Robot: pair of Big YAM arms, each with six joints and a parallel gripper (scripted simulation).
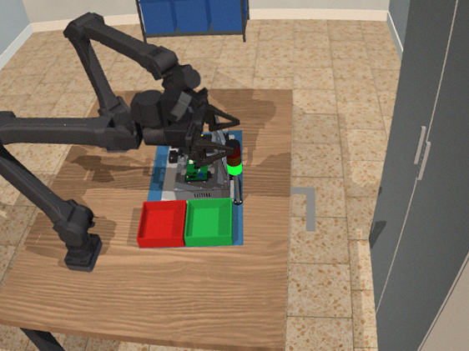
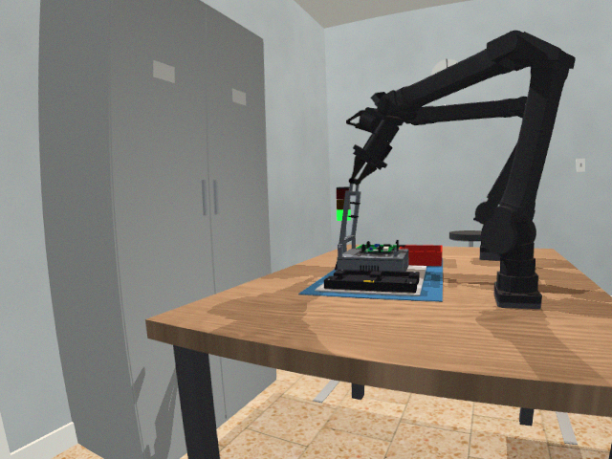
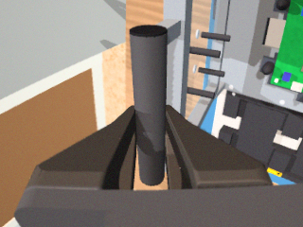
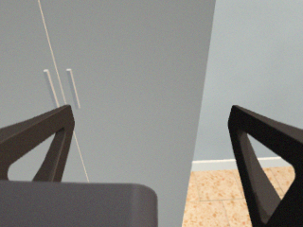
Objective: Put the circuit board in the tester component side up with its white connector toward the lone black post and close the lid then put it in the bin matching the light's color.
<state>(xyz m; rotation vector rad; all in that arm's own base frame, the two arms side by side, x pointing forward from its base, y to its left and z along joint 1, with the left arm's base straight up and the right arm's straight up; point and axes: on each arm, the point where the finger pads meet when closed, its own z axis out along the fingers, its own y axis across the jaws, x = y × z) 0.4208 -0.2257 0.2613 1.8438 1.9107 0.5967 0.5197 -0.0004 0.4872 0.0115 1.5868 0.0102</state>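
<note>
On top of the tester (image 1: 203, 192) (image 2: 373, 261) (image 3: 246, 47), the green board (image 1: 196, 171) (image 2: 378, 248) (image 3: 294, 52) lies flat with its bumpy parts up. The lid (image 2: 345, 217) (image 3: 176, 71) stands up, open, at one side of it. The left pincer (image 2: 354, 181) (image 3: 151, 114) is pinching the lid's round black handle (image 2: 354, 186) (image 3: 151, 61). The right pincer (image 1: 235, 136) (image 2: 348, 120) (image 4: 151, 113) is spread wide with nothing in it, up over the tester.

The light (image 1: 234, 167) (image 2: 342, 214) glows green. The red bin (image 1: 161, 242) (image 2: 427, 255) and the green bin (image 1: 209, 240) sit side by side by the tester, and both have nothing inside. The black tray (image 2: 370, 284) (image 3: 256, 123) is on the tester's other side. A blue mat (image 1: 238, 234) (image 2: 429, 294) (image 3: 208, 120) lies under these things on the desk (image 1: 151, 295) (image 2: 395, 331). I cannot tell which way the board's white plug points.
</note>
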